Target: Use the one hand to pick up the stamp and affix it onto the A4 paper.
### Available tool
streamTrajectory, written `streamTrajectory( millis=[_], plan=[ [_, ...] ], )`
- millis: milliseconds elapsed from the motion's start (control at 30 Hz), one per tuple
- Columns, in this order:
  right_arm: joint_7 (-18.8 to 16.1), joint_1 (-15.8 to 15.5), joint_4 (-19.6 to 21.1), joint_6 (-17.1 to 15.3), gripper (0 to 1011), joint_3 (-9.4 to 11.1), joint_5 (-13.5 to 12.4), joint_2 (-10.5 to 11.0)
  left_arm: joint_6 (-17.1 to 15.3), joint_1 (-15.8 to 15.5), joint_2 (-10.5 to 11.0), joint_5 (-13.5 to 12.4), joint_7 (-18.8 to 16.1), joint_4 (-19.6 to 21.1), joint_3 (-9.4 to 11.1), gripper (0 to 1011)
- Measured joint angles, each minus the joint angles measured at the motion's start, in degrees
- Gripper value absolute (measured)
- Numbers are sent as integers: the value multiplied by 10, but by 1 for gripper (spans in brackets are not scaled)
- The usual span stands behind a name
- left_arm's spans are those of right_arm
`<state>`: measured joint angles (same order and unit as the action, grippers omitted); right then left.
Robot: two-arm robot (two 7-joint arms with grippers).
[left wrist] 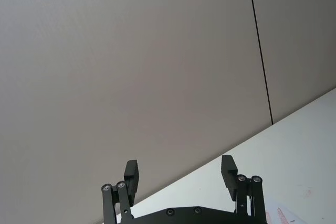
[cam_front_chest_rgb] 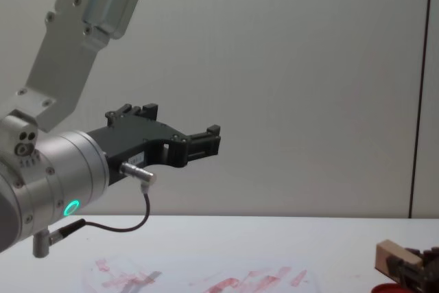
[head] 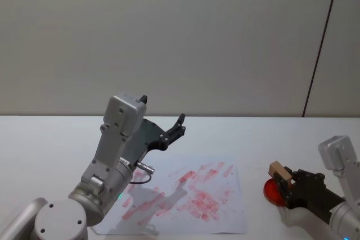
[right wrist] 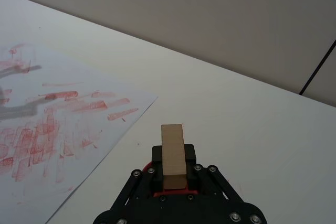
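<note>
Both pincers differ: right pincer (head: 284,182) clamps the stamp (head: 279,171) above the ink pad (head: 273,191); left pincer (head: 163,121) raised, fingers wide.

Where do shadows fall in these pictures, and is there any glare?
Head view: the left gripper, raised and open, and its arm throw a soft grey shadow over the paper. Right wrist view: a grey shadow crosses the paper's red smears; the right gripper holds the stamp, evenly lit. Chest view: flat light on the wall, no glare, a green ring light glowing.
</note>
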<state>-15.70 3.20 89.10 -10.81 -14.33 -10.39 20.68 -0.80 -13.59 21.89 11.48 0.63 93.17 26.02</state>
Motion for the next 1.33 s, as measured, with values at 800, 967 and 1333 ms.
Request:
streamTrajectory(
  millis=[800,967,1333],
  plan=[
    [4,-4,-21,4,581,1,-5,1,0,0,0,0,0,0,0,1002],
    [9,-6,-13,23,761,3,-12,0,0,0,0,0,0,0,0,1002],
    [27,-10,10,60,1001,8,-28,-1,0,0,0,0,0,0,0,1003]
  ],
)
